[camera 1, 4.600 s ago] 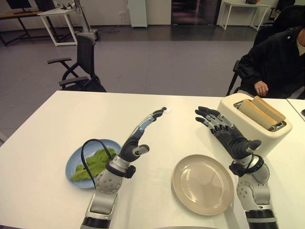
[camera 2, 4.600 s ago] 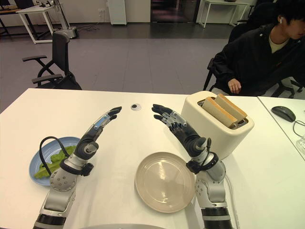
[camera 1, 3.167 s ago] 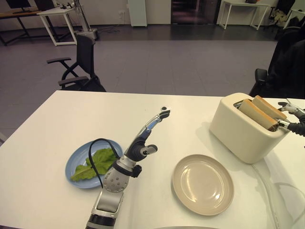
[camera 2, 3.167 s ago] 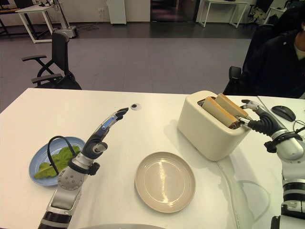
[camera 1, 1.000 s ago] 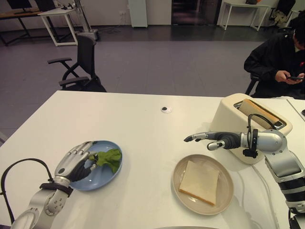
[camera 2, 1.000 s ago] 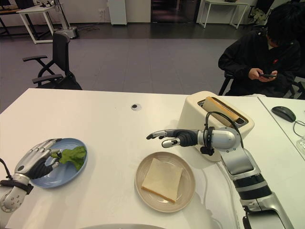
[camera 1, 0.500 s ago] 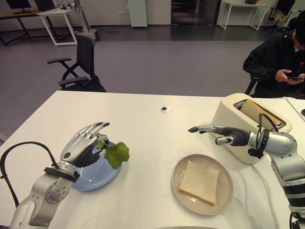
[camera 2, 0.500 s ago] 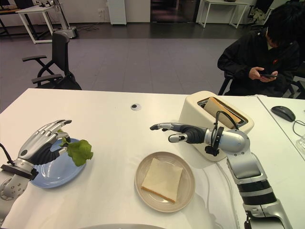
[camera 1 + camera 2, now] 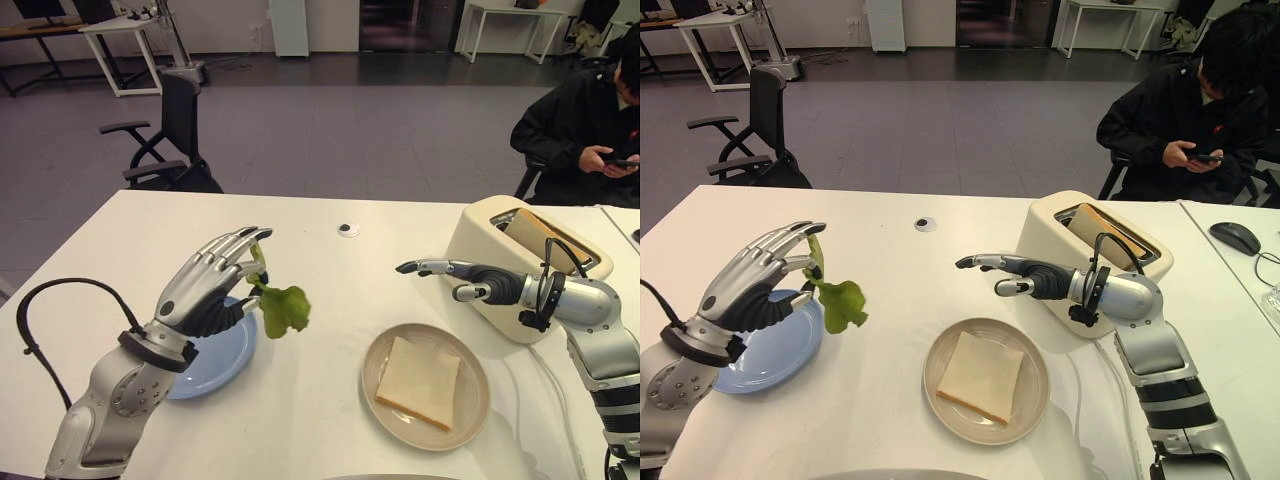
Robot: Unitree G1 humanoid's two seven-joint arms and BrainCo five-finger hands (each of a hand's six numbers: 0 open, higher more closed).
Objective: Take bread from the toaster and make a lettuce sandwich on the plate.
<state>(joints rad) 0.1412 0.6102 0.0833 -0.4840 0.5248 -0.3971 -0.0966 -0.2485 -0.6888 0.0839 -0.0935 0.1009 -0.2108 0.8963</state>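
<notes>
1. At the near left, raised above the white surface: the left hand, grasping the stalk of a lettuce leaf, with the fingertips pointing to the far side.
2. Hanging in the air to the right of this hand: the lettuce leaf, green and crumpled, just past the right edge of a blue plate and well to the left of the beige plate. Not touching the surface.
3. On the surface at the near left: the blue plate, partly hidden behind the left hand and wrist.
4. At the near right of the middle: the round beige plate, with one slice of bread lying flat inside its rim, pale side up.
5. At the far right, just beyond the beige plate: a cream toaster, with a second slice of bread standing in one slot, its top edge above the slot.
6. In front of the toaster's left side, above the surface and beyond the far edge of the beige plate: the right hand, released, holding nothing, with fingers stretched toward the left.
7. Farther on the surface, near the middle: a small black round thing. At the far right edge: a computer mouse. On the floor behind the surface, at the left: a black office chair.
</notes>
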